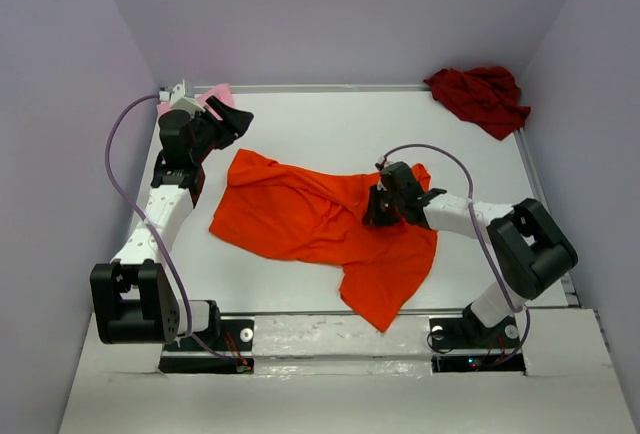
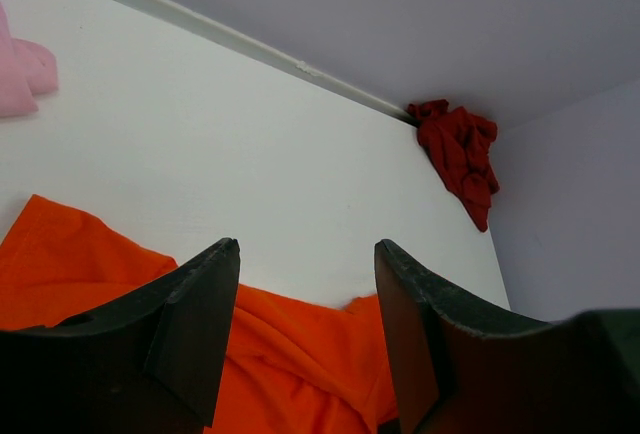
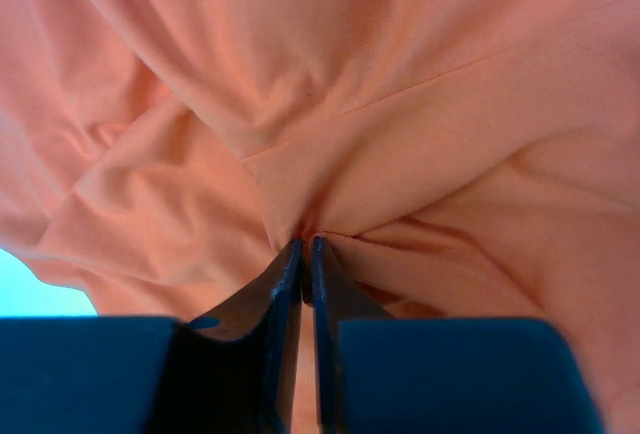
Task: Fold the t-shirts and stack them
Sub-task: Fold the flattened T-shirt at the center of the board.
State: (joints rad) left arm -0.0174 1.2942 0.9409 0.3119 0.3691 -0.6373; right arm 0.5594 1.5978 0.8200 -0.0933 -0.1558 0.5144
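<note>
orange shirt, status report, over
Right gripper shut on orange shirt, unfolded, mid-table. Left gripper open, empty. Pink shirt, red shirt in far corners, nothing blocking.

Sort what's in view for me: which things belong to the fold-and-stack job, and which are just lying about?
Job:
- orange t-shirt, pinched by the shut right gripper
- pink t-shirt, far left corner
- dark red t-shirt, crumpled in the far right corner

Not the job:
- purple cable on the left arm
- table edge rail
</note>
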